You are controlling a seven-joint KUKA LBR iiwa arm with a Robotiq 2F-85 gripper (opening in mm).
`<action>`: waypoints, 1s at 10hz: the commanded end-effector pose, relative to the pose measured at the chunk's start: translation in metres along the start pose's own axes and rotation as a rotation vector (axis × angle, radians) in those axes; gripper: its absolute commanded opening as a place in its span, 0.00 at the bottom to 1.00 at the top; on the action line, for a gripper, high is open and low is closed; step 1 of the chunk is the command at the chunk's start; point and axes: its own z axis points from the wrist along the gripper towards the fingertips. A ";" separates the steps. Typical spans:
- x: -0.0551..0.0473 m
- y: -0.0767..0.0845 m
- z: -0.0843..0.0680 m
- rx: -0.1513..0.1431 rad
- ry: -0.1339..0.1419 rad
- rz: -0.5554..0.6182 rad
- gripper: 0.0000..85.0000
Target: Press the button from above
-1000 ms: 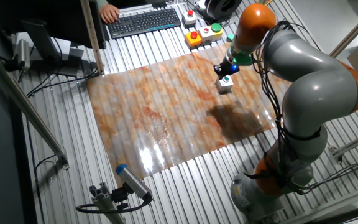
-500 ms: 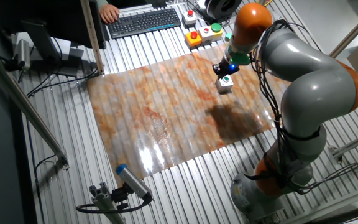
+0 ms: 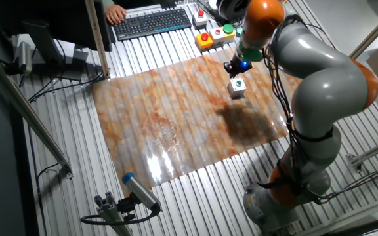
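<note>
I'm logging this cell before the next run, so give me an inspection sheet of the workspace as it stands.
Surface: marbled orange-brown mat on a ribbed metal table.
Job's things: button, small green cap on a white cube, on the mat's far right part.
Clutter: orange box with red button; white box with green button; keyboard.
Grippers: gripper just above the button, apart from it; finger state unclear.
Cables: black leads at left.
Surroundings: a person's hand by the keyboard.

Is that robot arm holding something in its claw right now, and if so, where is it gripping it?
Nothing is held. The gripper hangs above the button, apart from it, with nothing between its fingers that can be seen. Whether the fingers are open or shut cannot be told from this view.
</note>
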 end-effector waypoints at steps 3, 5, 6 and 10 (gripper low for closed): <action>-0.009 -0.008 0.007 -0.015 -0.012 -0.021 0.20; -0.009 -0.008 0.007 -0.018 -0.006 -0.014 0.20; -0.009 -0.008 0.007 -0.014 -0.007 -0.014 0.20; -0.016 -0.010 0.013 0.046 -0.064 0.007 0.40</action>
